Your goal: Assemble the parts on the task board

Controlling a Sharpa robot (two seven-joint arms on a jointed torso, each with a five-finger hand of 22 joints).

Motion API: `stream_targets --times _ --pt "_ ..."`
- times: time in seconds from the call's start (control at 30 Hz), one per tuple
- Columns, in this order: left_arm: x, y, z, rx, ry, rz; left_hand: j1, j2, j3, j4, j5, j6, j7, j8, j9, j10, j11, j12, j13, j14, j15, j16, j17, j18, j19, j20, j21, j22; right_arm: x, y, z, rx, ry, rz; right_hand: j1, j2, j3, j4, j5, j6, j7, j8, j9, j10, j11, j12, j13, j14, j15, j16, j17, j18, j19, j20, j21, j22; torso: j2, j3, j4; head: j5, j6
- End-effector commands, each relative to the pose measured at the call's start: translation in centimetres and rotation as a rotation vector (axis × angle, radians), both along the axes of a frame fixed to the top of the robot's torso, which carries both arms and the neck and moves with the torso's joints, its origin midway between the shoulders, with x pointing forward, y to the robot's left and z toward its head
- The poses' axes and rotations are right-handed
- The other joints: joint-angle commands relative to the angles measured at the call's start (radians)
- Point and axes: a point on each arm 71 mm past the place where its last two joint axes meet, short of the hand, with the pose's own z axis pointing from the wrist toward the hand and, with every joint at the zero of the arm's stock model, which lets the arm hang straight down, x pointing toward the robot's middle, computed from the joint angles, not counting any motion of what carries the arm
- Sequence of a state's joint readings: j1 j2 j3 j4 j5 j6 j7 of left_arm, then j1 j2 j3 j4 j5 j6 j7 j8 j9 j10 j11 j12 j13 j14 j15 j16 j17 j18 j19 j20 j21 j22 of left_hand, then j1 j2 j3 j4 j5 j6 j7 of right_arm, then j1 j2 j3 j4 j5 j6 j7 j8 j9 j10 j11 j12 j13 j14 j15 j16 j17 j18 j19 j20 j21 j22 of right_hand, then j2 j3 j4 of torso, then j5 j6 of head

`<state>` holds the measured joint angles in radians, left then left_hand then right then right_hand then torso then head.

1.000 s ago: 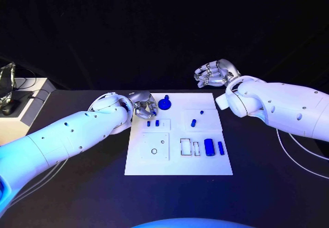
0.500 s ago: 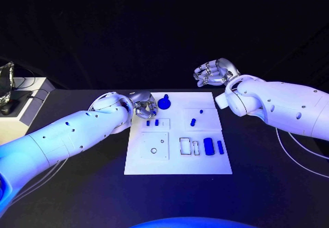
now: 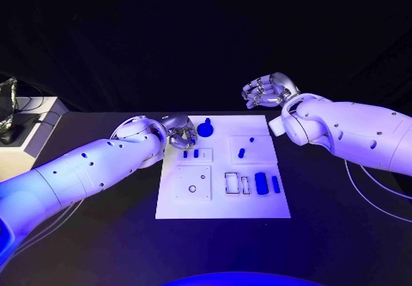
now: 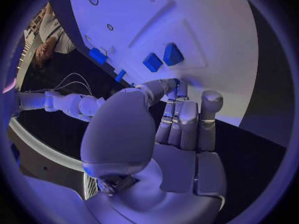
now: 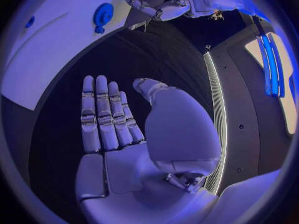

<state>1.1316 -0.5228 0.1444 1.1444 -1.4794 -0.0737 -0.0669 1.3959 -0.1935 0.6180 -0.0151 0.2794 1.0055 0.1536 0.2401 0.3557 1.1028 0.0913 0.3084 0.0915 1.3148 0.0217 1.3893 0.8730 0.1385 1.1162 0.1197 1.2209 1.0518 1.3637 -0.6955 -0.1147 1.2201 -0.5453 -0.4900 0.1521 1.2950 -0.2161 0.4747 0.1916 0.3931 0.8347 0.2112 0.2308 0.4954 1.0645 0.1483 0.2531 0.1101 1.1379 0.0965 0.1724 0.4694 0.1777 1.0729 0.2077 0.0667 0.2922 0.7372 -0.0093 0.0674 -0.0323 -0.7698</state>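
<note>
The white task board [image 3: 223,199] lies in the middle of the black table. A round blue part [image 3: 206,127] sits near its far edge, also seen as the blue round part [image 5: 101,15]. Two small blue parts [image 3: 190,154] stand just in front of my left hand [image 3: 180,137], which hovers at the board's far left corner. My left hand [image 4: 177,119] points its fingers at the board [image 4: 206,30], thumb tip against a fingertip beside those two parts [image 4: 162,58]; a trace of blue shows there. Other blue parts [image 3: 268,184] lie at the board's right. My right hand [image 3: 268,90] is raised beyond the board, fingers partly curled, palm [image 5: 124,154] empty.
A white box with dark equipment [image 3: 25,128] stands at the table's left edge. Cables [image 3: 369,190] trail below my right arm. Small blue parts [image 3: 246,147] sit in the board's far right panel, and outlined slots [image 3: 236,183] lie in front of them.
</note>
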Motion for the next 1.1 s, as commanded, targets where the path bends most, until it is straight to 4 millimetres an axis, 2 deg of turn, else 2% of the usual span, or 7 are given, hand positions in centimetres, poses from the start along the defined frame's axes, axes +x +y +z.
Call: stream_targets --times 0.03,0.13,0.37,0.53,1.1 --pt "-0.4 0.0 -1.1 0.032 0.043 -0.014 -0.011 0.0 -0.009 0.0 -0.004 0.0 0.001 -0.002 0.001 0.002 0.002 -0.009 0.002 -0.004 0.001 -0.001 -0.002 -0.001 -0.008 0.002 -0.008 -0.003 0.0 0.2 0.0 -0.004 -0.006 0.02 -0.005 -0.004 0.003 -0.003 0.005 0.007 0.006 -0.007 -0.002 0.007 0.0 -0.006 -0.004 0.001 0.001 -0.008 -0.001 0.005 -0.004 0.0 0.001 -0.004 0.001 0.0001 0.0002 0.001 -0.001" --pt "-0.4 0.1 -1.0 0.024 0.035 -0.011 -0.014 -0.005 -0.012 -0.002 -0.003 -0.036 0.003 -0.028 -0.009 -0.023 0.008 -0.023 0.002 -0.012 0.006 0.0 -0.01 0.0 -0.015 0.006 -0.015 -0.011 0.0 0.1 -0.1 -0.004 -0.006 0.019 -0.005 -0.004 0.003 -0.003 0.005 0.007 0.006 -0.007 -0.002 0.007 0.0 -0.006 -0.004 0.001 0.001 -0.008 -0.001 0.005 -0.004 0.0 0.001 -0.004 0.0 -0.0005 0.0001 0.002 0.0" --pt "-0.4 0.1 -0.8 0.005 0.02 -0.006 -0.018 -0.017 -0.018 -0.003 -0.003 -0.135 -0.021 -0.095 -0.042 -0.084 0.025 -0.023 0.016 -0.026 0.02 0.006 -0.03 -0.001 -0.009 0.019 -0.015 -0.009 0.0 0.1 -0.1 -0.004 -0.005 0.018 -0.005 -0.004 0.003 -0.003 0.005 0.007 0.006 -0.007 -0.002 0.007 0.0 -0.006 -0.004 0.001 0.001 -0.008 -0.001 0.005 -0.004 0.0 0.001 -0.004 0.0 -0.0006 -0.0011 0.003 -0.001" --pt "-0.4 0.2 -0.8 0.003 0.019 0.0 -0.019 -0.02 -0.022 -0.003 -0.004 -0.157 -0.024 -0.109 -0.052 -0.101 0.029 -0.016 0.023 -0.032 0.024 0.007 -0.04 -0.001 -0.011 0.022 -0.017 -0.012 0.0 0.1 -0.1 -0.004 -0.005 0.018 -0.005 -0.004 0.003 -0.003 0.005 0.007 0.006 -0.007 -0.002 0.007 0.0 -0.006 -0.004 0.001 0.001 -0.008 -0.001 0.005 -0.004 0.0 0.001 -0.004 -0.001 -0.0005 -0.0008 0.002 -0.001" --pt "-0.1 1.2 -0.6 0.001 0.012 0.03 -0.017 -0.019 -0.024 -0.004 -0.003 -0.153 -0.02 -0.109 -0.054 -0.111 0.03 -0.008 0.029 -0.045 0.025 0.0 -0.067 0.003 -0.021 0.024 -0.026 -0.024 -0.1 0.0 -0.3 -0.016 0.009 0.03 -0.005 -0.004 0.004 -0.004 0.005 0.007 0.006 -0.009 -0.002 0.007 0.001 -0.006 -0.007 0.002 0.001 -0.009 -0.002 0.005 -0.004 0.0 0.001 -0.006 -0.001 -0.0002 -0.0017 0.001 0.001"
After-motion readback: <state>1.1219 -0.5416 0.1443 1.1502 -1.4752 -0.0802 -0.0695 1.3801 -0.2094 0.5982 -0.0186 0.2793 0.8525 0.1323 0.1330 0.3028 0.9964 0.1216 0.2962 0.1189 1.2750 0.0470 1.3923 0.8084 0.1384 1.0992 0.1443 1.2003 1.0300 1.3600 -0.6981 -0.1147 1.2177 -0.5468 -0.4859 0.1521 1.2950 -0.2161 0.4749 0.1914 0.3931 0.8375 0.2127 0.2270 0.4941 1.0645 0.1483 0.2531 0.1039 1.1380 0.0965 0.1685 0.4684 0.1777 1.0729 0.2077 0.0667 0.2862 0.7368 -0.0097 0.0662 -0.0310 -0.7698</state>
